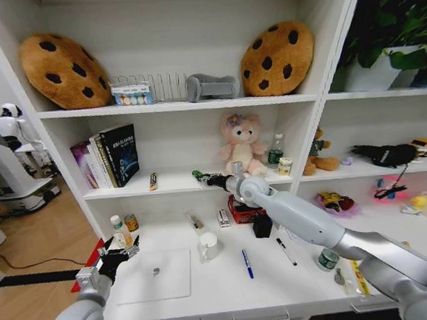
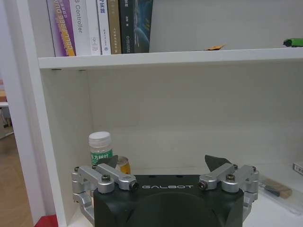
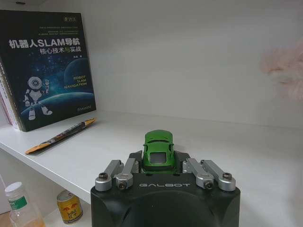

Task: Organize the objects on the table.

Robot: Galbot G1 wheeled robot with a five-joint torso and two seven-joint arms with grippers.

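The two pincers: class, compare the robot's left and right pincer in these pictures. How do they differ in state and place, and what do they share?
The right pincer is shut on the green toy car; the left pincer is open and holds nothing. The right pincer reaches over the middle shelf; the left pincer hangs low at the table's left end, near the silver laptop. Both have a black body and silver finger links.

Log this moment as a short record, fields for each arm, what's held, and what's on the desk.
right end effector: shut on tiny green toy car, over the middle shelf
left end effector: open, empty, above the long white desk near its left end
on desk: silver laptop, white mug, blue pen, black marker
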